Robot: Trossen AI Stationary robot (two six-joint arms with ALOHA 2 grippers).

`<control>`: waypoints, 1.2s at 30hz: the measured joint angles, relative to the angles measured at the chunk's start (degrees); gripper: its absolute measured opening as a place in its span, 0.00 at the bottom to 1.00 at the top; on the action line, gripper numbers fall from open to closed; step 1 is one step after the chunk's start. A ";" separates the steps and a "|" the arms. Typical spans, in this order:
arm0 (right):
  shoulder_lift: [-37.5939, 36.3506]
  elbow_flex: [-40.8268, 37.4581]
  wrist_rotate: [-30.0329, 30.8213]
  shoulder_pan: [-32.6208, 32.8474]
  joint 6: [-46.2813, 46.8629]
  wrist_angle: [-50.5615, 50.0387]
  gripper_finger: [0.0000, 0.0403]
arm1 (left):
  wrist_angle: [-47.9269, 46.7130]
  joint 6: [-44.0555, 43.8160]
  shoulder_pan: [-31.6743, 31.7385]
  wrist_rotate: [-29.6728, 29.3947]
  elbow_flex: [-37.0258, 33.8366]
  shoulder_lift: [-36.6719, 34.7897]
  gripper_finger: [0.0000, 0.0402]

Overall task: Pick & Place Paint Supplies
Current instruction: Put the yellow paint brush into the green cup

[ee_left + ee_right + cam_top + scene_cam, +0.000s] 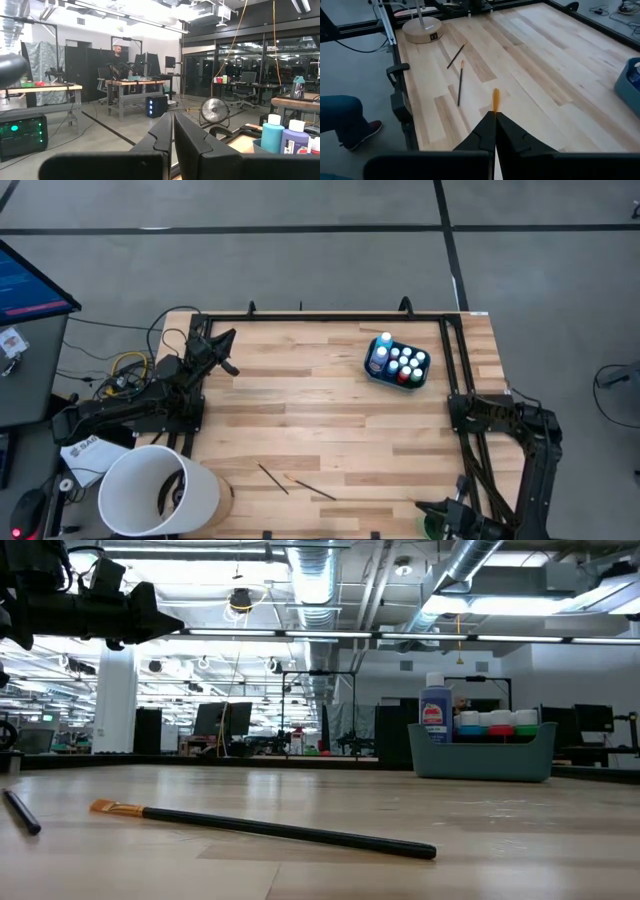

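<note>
Gripping a brush (495,100) between closed fingers, the right gripper (495,116) hovers; 2 brushes (459,82) lie ahead. Left gripper (172,131) closed, empty.

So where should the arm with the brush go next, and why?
Probably swing the right end effector, shut on a thin orange-tipped brush, down to the green cup at the front right, to put the brush in it. Left end effector waits at the left edge.
</note>
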 joint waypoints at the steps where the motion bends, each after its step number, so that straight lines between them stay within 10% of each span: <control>1: 0.00 0.00 -0.07 0.16 0.00 0.11 0.00 | 0.00 0.00 0.02 0.00 -0.02 0.00 0.02; 15: 0.00 0.00 -0.71 2.60 2.99 0.62 0.00 | 0.00 -0.02 0.02 -0.02 0.00 0.00 0.02; 36: 0.00 0.02 -17.87 2.57 10.54 -0.28 0.02 | 0.00 0.00 0.02 -0.02 0.00 0.00 0.02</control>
